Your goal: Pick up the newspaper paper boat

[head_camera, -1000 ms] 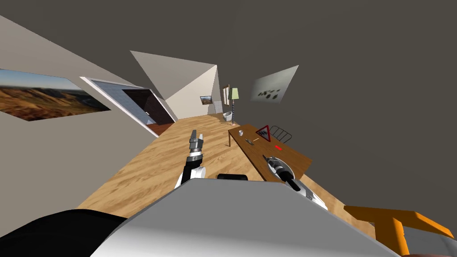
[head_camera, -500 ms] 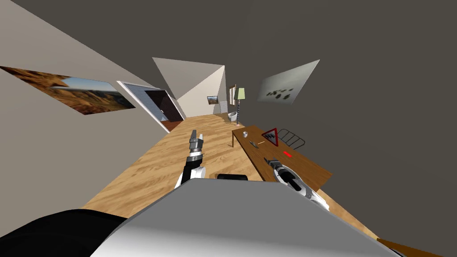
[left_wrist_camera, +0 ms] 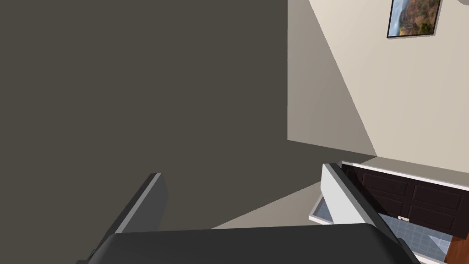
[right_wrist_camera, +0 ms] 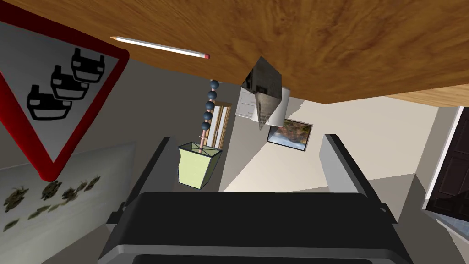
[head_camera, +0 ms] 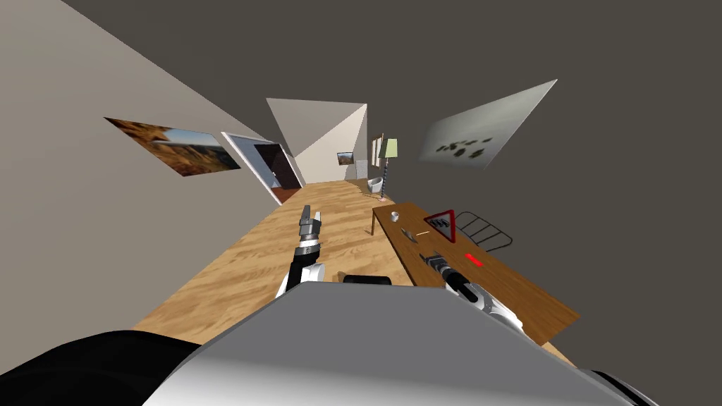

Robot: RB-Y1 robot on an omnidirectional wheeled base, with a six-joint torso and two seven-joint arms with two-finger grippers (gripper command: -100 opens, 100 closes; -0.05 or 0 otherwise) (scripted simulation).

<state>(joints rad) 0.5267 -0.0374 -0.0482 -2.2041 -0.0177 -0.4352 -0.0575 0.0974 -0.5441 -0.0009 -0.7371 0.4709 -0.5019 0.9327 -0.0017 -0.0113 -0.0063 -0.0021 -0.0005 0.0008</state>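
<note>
On the table (right_wrist_camera: 366, 46) | paper boat (right_wrist_camera: 262, 98) grey, print unreadable | sign (right_wrist_camera: 50, 91) cut off

On table (head_camera: 518, 290) at your right: paper boat (head_camera: 407, 233) between cup (head_camera: 395, 216) and right gripper (head_camera: 426, 255); pencil (head_camera: 423, 232) just beside it; triangle sign (head_camera: 442, 225) beyond pencil.

Left hand (left_wrist_camera: 242, 170); two grey fingers (left_wrist_camera: 147, 204) spread well apart

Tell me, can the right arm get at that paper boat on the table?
Probably yes. The right gripper hangs open over the table, aimed at the boat, with nothing between them; the pencil lies off to one side.
</note>
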